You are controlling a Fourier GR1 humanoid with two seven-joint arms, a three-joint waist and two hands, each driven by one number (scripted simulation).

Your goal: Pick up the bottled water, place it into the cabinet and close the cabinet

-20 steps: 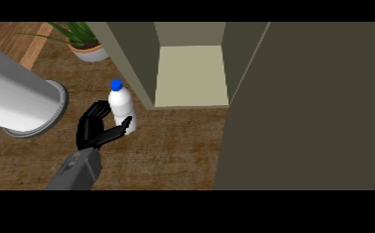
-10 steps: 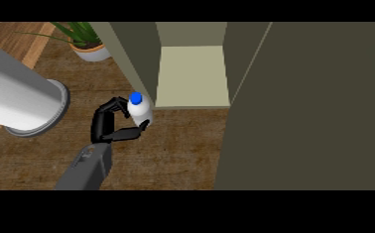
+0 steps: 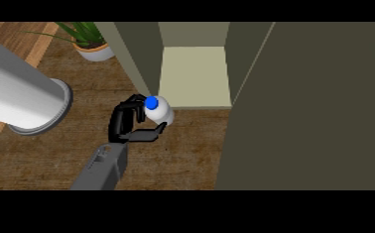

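Note:
The bottled water (image 3: pixel 162 114), white with a blue cap, is seen from above, held off the wooden counter just in front of the cabinet's left front edge. My left hand (image 3: pixel 121 123) is shut on it: the fingers curl round its left side and the thumb passes under its near side. The cabinet (image 3: pixel 193 78) stands open with a pale, bare shelf. Its door (image 3: pixel 307 108) is swung out and fills the right side of the view. My right hand does not show.
A large grey cylinder (image 3: pixel 29 100) stands upright at the left on the counter (image 3: pixel 168 162). A potted plant (image 3: pixel 95 51) stands at the back left beside the cabinet's side wall (image 3: pixel 139 53).
My left hand closed round the bottle, lifted it off the counter and carried it a little right, up to the cabinet's opening.

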